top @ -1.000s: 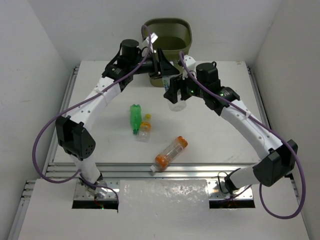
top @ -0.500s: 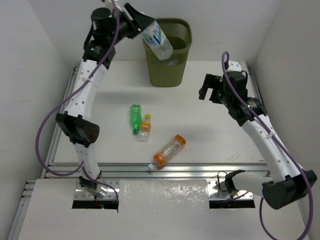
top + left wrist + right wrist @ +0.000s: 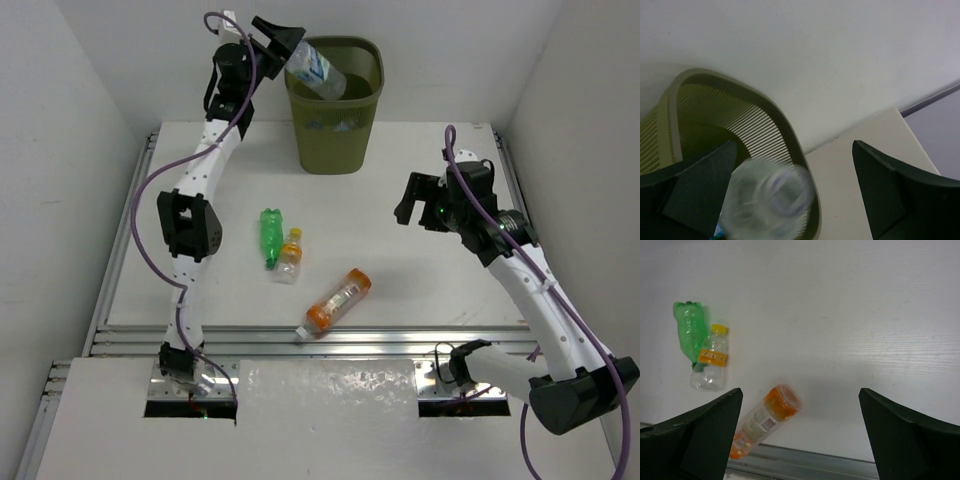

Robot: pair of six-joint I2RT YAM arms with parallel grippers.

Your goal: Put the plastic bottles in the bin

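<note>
While my left claw (image 3: 280, 38) is hanging high over the bin (image 3: 335, 140), its jaws are standing wide apart and gripping nothing. A clear bottle with a blue label (image 3: 318, 68) is dropping tilted into the bin's mouth, one end up toward the claw, the other lower inside the rim. In the left wrist view it is showing only as a smear beside one finger, so I cannot tell whether it is touching that finger.

The bin's floor is lying in shadow, so I am not making out its contents. Pale and blue patches are showing through the near wall, unidentified. The bin is olive-green plastic, with a rounded-square rim and finely slotted sides tapering downward.

My right claw (image 3: 800, 391) is hovering over the white table (image 3: 440, 290), jaws spread wide and empty. Below it three bottles are lying flat:
- a crumpled green bottle (image 3: 690, 325);
- a small clear bottle (image 3: 711, 365) with a yellow cap and orange label, just beside the green one;
- an orange bottle (image 3: 765, 422), apart from both near the front edge, its lower end cut off behind my finger.
</note>
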